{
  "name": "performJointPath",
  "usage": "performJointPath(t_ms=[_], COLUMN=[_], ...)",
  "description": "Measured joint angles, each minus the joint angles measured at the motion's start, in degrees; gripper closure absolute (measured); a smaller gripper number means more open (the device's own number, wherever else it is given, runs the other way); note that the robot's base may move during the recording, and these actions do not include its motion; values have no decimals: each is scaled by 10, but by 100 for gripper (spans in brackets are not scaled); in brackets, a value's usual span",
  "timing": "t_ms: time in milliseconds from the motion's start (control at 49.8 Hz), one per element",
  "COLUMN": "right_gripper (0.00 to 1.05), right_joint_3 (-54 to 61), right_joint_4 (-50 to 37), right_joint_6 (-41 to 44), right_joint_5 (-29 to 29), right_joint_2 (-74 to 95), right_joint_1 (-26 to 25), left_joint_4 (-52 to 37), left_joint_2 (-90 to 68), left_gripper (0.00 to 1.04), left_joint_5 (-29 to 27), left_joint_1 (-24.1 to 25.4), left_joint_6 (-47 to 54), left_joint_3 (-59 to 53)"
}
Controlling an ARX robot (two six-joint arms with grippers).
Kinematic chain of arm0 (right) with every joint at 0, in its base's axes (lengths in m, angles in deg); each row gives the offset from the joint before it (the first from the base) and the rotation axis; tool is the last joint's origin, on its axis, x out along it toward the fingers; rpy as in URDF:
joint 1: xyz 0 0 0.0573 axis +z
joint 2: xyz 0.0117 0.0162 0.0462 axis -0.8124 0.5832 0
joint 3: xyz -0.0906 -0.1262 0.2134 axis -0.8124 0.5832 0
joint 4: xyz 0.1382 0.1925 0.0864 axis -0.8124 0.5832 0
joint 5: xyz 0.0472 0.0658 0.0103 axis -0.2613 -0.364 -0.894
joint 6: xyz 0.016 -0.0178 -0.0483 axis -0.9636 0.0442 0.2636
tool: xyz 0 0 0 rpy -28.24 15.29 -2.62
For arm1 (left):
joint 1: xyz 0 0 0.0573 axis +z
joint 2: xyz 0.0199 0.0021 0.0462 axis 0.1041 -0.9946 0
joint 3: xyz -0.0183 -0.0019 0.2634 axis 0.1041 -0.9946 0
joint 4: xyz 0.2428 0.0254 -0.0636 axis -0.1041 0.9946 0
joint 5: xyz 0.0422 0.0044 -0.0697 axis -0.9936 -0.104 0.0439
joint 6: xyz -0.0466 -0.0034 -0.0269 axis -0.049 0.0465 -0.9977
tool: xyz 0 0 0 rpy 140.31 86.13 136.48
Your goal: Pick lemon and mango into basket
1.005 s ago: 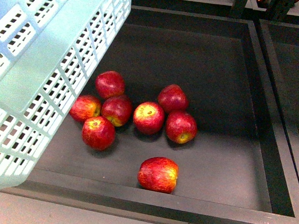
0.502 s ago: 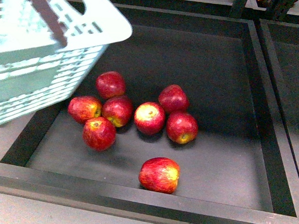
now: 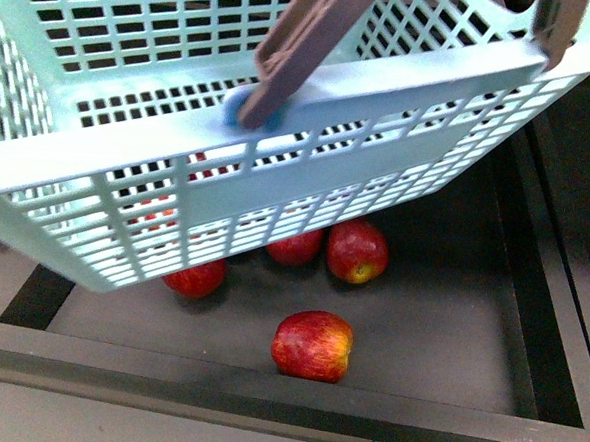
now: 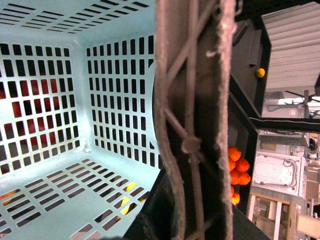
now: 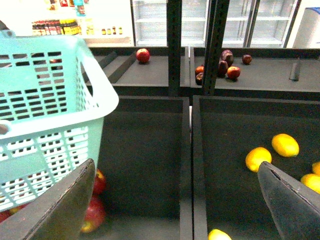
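Observation:
The light teal basket (image 3: pixel 308 172) hangs tilted across the upper front view, over the apple bin, with its brown handle (image 3: pixel 306 41) up. My left gripper (image 4: pixel 192 222) is shut on that handle (image 4: pixel 192 100), and the basket's slotted inside (image 4: pixel 60 100) holds no fruit. The basket's rim (image 5: pixel 102 85) also shows at one side of the right wrist view. My right gripper (image 5: pixel 177 205) is open and holds nothing, above the divider between two bins. Yellow lemons (image 5: pixel 258 159) lie in the bin beside it. Dark red mangoes (image 5: pixel 233 73) sit on the far shelf.
Red apples (image 3: pixel 312 344) lie in a black walled bin (image 3: pixel 265 389), most of them under the basket. A black divider (image 5: pixel 186 165) splits the two bins. Dark upright posts (image 5: pixel 174 45) stand at the back. Oranges (image 4: pixel 239 165) lie off to the side in the left wrist view.
The basket has swung from the left edge across the top of the front view and now covers most of the apples. The apples have not moved.

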State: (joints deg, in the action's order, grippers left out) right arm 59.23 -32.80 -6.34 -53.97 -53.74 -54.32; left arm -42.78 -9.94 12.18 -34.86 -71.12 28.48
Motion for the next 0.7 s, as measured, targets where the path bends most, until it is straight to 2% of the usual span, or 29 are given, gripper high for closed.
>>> performJointPath(t_ms=[201, 402, 703], right_gripper=[9, 9, 9], right_joint_3=[0, 0, 0], right_joint_4=[0, 0, 0], right_joint_6=[0, 0, 0], right_joint_5=[0, 0, 0], right_joint_2=[0, 0, 0], right_joint_1=[0, 0, 0], left_joint_4=[-5, -9, -12], left_joint_2=[-4, -4, -4], left_gripper=[100, 100, 100], left_joint_5=[-2, 21, 24], left_joint_1=[-33, -79, -87], left_joint_6=[0, -9, -10], left_joint_3=[20, 20, 20])
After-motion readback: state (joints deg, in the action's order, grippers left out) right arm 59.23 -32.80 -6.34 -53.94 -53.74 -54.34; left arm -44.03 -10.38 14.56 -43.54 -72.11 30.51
